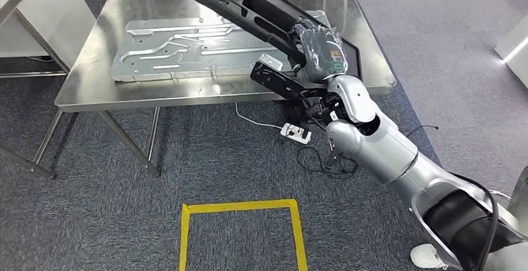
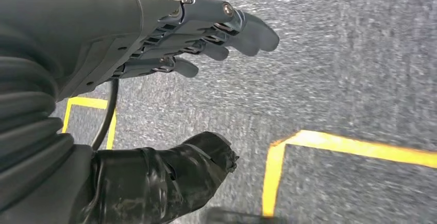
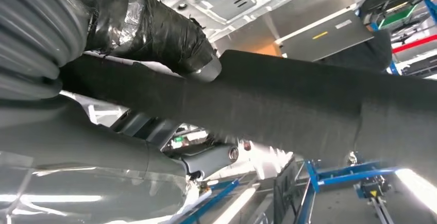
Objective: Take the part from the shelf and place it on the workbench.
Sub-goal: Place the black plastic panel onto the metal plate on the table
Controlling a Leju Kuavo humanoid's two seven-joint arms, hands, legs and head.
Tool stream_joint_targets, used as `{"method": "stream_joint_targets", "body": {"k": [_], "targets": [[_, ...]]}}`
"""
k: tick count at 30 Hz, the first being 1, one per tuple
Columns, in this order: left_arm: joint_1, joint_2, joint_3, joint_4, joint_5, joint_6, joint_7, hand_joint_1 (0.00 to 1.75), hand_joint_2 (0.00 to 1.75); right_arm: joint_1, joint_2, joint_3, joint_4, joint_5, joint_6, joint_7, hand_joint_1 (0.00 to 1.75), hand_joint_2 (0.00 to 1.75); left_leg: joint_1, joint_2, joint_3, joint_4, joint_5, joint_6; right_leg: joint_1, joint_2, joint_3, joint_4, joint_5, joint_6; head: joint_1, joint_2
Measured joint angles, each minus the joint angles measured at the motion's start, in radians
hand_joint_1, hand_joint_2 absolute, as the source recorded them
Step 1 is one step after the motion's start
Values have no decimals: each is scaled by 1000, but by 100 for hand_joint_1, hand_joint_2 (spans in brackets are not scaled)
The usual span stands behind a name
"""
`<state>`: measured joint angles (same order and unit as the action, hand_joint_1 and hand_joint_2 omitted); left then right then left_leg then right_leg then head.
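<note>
A: Head view, near to far. Yellow tape square [image 1: 240,233] on the grey carpet [image 1: 124,177] closest in. Right arm reaches forward from the near right; right hand [image 1: 320,53] is wrapped around a long black part [image 1: 249,9] over the workbench [image 1: 81,78].

B: Grip confirmed?

A: Right wrist view has the thumb [image 3: 149,23] pressed on top of the dark bar and fingers under it. So the part is held, not yet released. It slants from the hand away to the far left, above the tabletop; whether its far end touches the steel I cannot tell.

B: Left hand?

A: Left hand [image 2: 170,44] hangs over the carpet, fingers apart and straight, nothing in it.

B: Step?

A: Placing, I judge. Carry looks done; what is left is to lower the part flat and let go. A silver stamped panel [image 1: 187,50] already lies on the bench to the left of the hand, and the part is to be lowered onto that panel.

B: Surface, room?

A: Polished steel top, thin legs. Power strip [image 1: 296,133] and loose cables [image 1: 317,156] on the floor under the right edge. White furniture at far left.
</note>
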<state>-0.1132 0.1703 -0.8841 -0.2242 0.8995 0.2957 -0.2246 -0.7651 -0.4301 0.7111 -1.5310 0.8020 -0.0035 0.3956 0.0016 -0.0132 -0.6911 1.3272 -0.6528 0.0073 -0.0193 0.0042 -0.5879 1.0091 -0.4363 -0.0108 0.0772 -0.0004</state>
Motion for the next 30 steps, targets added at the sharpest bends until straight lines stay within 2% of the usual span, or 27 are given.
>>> {"method": "stream_joint_targets", "body": {"k": [1, 2, 3, 5, 6, 7, 8, 9, 10, 11, 12, 13, 15, 16, 17, 18, 19, 20, 21, 22, 24, 26, 27, 29, 30], "targets": [[3, -1, 0, 0, 0, 0, 1, 0, 175, 1, 1, 3, 0, -2, 11, -6, 175, 175, 1, 1, -23, -27, -35, 0, -2, 1, 29, -3, -19, 2, 0, 0], [5, -1, 0, 0, 0, 0, 1, 0, 175, 1, 1, 6, 0, -4, 24, -14, 175, 175, 1, 2, -40, -68, -40, 0, -3, 1, 58, -5, -39, 5, 0, 0], [6, -1, 0, 0, -1, 0, 2, 0, 175, 1, 1, 9, 0, -6, 38, -21, 175, 175, 2, 4, -51, -125, 6, 1, -3, 0, 83, -7, -59, 8, 0, 0], [11, -1, 0, 0, -1, 0, 4, 0, 175, 0, 2, 18, 2, -10, 66, -34, 175, 175, -1, 8, -57, -250, 196, 8, -1, 2, 128, -7, -101, 18, -2, 0], [14, -1, 0, 0, -2, 0, 6, 0, 175, 0, 2, 23, 3, -13, 79, -39, 175, 175, -4, 10, -49, -288, 274, 12, 1, 4, 150, -12, -122, 24, -3, 0], [18, -1, -1, 0, -2, 0, 8, 0, 175, 0, 3, 29, 3, -15, 91, -43, 175, 175, -5, 7, -35, -308, 316, 15, 4, 7, 172, -3, -131, 32, -3, 0], [18, -2, -1, 0, -2, 0, 10, 0, 175, 0, 4, 36, 2, -18, 101, -47, 175, 175, -4, 3, -14, -306, 309, 17, 5, 9, 178, 23, -124, 38, -2, 0], [15, -2, -1, 0, -3, 0, 11, 0, 175, -3, 3, 40, 1, -19, 110, -51, 175, 175, -4, 1, 4, -306, 300, 21, 5, 9, 169, 70, -106, 42, 0, 0], [10, -2, -1, 0, -4, 1, 13, 0, 175, -7, 2, 43, -2, -20, 116, -53, 175, 175, -3, -1, 17, -306, 292, 26, 3, 8, 141, 134, -86, 46, 2, 0], [3, -1, -1, 0, -5, 1, 15, 0, 175, -13, 1, 45, -6, -21, 120, -55, 175, 175, -4, -1, 26, -305, 283, 31, 2, 6, 101, 194, -82, 48, 4, 0], [-1, -1, -1, 0, -7, 2, 17, 0, 175, -19, -1, 47, -11, -21, 123, -55, 175, 175, -6, 0, 30, -305, 279, 38, 3, 3, 62, 242, -105, 49, 7, 0], [-4, 0, -1, 0, -9, 3, 18, 0, 175, -23, -2, 48, -15, -21, 126, -55, 175, 175, -9, -1, 33, -304, 275, 44, 6, 2, 28, 274, -146, 49, 8, 0], [-3, 1, -1, 0, -10, 6, 23, 0, 175, -20, -6, 54, -19, -21, 132, -55, 175, 175, -14, -3, 42, -304, 264, 50, 12, 1, -19, 299, -228, 47, 9, 0], [-1, 2, -1, 0, -10, 8, 25, 0, 175, -15, -9, 57, -19, -21, 134, -55, 175, 175, -17, -4, 48, -304, 258, 51, 15, 1, -28, 286, -244, 43, 9, 0], [2, 2, -1, 0, -10, 11, 28, 0, 175, -10, -12, 60, -19, -21, 136, -54, 175, 175, -21, -5, 55, -304, 252, 51, 19, 1, -27, 250, -231, 38, 9, 0], [3, 2, -1, 0, -10, 13, 30, 0, 175, -7, -14, 62, -19, -21, 137, -54, 175, 175, -25, -6, 62, -304, 247, 51, 26, 0, -17, 193, -190, 27, 10, 0], [4, 0, -1, 0, -11, 14, 31, 0, 175, -5, -16, 63, -19, -21, 137, -54, 175, 175, -28, -6, 69, -306, 242, 50, 35, -2, -6, 126, -132, 12, 10, 0], [3, -1, -2, 0, -12, 14, 33, 0, 175, -5, -18, 63, -19, -21, 138, -54, 175, 175, -31, -8, 74, -308, 239, 50, 43, 1, 4, 70, -85, -2, 9, 0], [1, -3, -2, 0, -13, 15, 33, 0, 175, -5, -19, 63, -20, -21, 138, -54, 175, 175, -31, -10, 77, -311, 237, 48, 50, 5, 12, 30, -51, -16, 9, 0], [0, -4, -2, 0, -14, 15, 34, 0, 175, -5, -20, 63, -22, -20, 139, -54, 175, 175, -32, -11, 79, -310, 239, 47, 53, 9, 15, 8, -33, -25, 8, 0], [0, -1, -2, 0, -16, 16, 34, 0, 175, -5, -21, 63, -24, -20, 139, -54, 175, 175, -34, -12, 79, -305, 243, 40, 47, 13, 29, -12, -21, -33, 10, 0], [1, 1, -2, 0, -17, 17, 34, 0, 175, -5, -21, 64, -26, -20, 140, -54, 175, 175, -34, -10, 66, -279, 226, 25, 37, 8, 45, -27, -10, -33, 8, 0], [0, 2, -2, 0, -17, 17, 34, 0, 175, -5, -21, 64, -26, -20, 140, -54, 175, 175, -30, -8, 46, -244, 202, 15, 32, 5, 51, -30, -6, -32, 7, 0], [-3, 1, -2, 0, -18, 17, 35, 0, 175, -6, -21, 64, -27, -20, 140, -54, 175, 175, -13, -4, -14, -133, 150, -6, 24, 3, 52, -31, -8, -29, 4, 0], [-3, 1, -2, 0, -18, 17, 35, 0, 175, -5, -21, 65, -27, -20, 141, -54, 175, 175, -4, -3, -44, -85, 137, -15, 19, 3, 53, -30, -11, -25, 4, 0]]}}
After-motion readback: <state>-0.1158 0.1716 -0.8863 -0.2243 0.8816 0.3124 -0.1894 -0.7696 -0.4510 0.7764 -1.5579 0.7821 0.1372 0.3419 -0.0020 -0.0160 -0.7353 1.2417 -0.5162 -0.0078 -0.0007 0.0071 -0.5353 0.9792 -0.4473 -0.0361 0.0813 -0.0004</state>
